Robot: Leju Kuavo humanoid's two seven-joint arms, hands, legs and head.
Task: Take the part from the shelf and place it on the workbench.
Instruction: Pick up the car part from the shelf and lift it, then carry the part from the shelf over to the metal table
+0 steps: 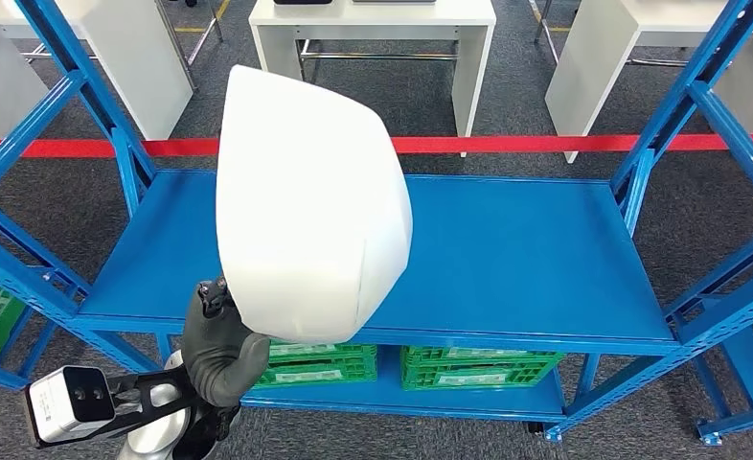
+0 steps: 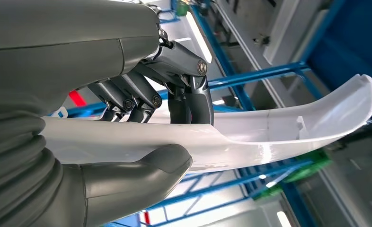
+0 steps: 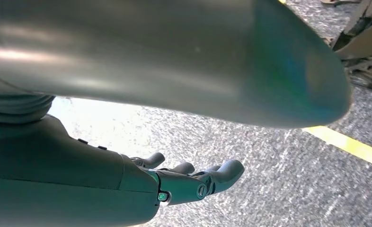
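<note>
A large curved white shell part is lifted in front of the blue shelf, hiding much of its middle tier. My left hand grips the part by its lower edge. In the left wrist view the thumb presses one face of the white part and the dark fingers clamp the other. My right hand hangs over the grey floor, its fingers loosely curled and holding nothing.
Green crates stand on the shelf's bottom tier. Blue uprights flank the shelf. A red belt runs above the floor behind it, with white workbenches beyond. A yellow floor line lies near my right hand.
</note>
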